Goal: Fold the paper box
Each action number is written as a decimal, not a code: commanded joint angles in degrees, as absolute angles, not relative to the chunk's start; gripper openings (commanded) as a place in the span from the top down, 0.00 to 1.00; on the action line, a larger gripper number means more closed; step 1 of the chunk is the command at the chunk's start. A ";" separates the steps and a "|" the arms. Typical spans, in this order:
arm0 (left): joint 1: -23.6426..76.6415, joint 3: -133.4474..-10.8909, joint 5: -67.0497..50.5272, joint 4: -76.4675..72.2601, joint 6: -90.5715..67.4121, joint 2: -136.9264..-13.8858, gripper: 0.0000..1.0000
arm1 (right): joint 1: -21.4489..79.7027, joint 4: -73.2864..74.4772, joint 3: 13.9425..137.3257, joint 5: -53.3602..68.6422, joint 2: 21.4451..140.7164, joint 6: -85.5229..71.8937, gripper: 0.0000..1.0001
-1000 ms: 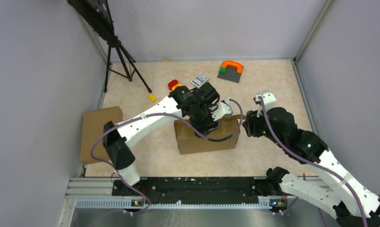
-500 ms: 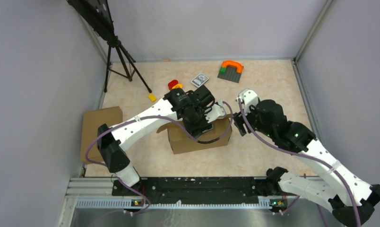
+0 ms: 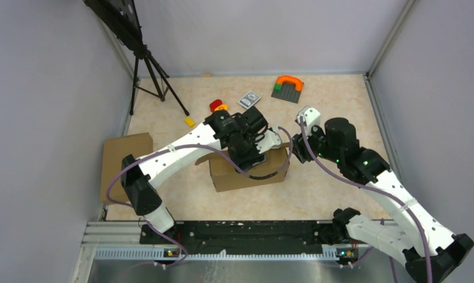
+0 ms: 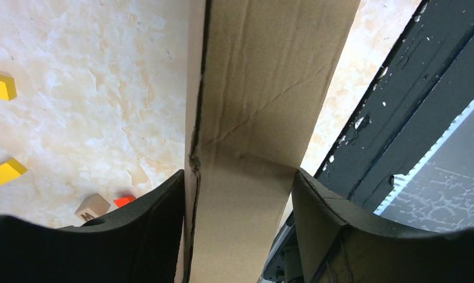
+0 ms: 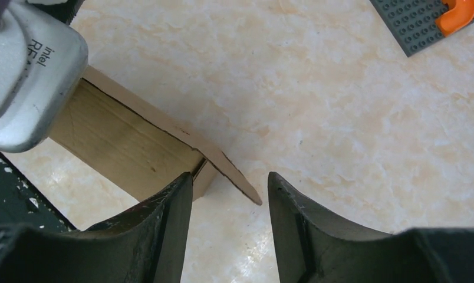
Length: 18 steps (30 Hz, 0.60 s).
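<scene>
The paper box is plain brown cardboard standing as a shallow box in the middle of the table, with a flap sticking out at its left and right ends. My left gripper reaches down from above and is shut across the box; in the left wrist view the cardboard fills the gap between both fingers. My right gripper is at the box's right end, open. In the right wrist view the pointed corner of a flap lies between its fingers without touching them.
Another brown box lies at the left wall. A tripod stands at the back left. Red and yellow blocks, a yellow block, a small card pack and a grey baseplate with an orange arch lie behind.
The left gripper has dragged the paper box a little left and turned it slightly. The right arm has swung left, up to the box's right end.
</scene>
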<state>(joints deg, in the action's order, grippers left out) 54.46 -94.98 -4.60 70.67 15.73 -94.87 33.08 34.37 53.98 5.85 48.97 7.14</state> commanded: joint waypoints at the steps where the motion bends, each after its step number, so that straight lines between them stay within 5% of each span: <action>1: 54.65 -94.42 -5.82 70.41 16.96 -92.77 0.46 | 31.79 30.19 54.01 10.64 50.73 8.04 0.54; 8: 54.67 -94.73 -6.11 70.41 17.05 -93.25 0.46 | 31.64 36.03 58.32 11.38 55.73 3.61 0.87; 18: 54.65 -95.40 -6.51 70.83 16.82 -94.41 0.47 | 31.61 42.36 64.00 11.70 59.37 -12.09 1.00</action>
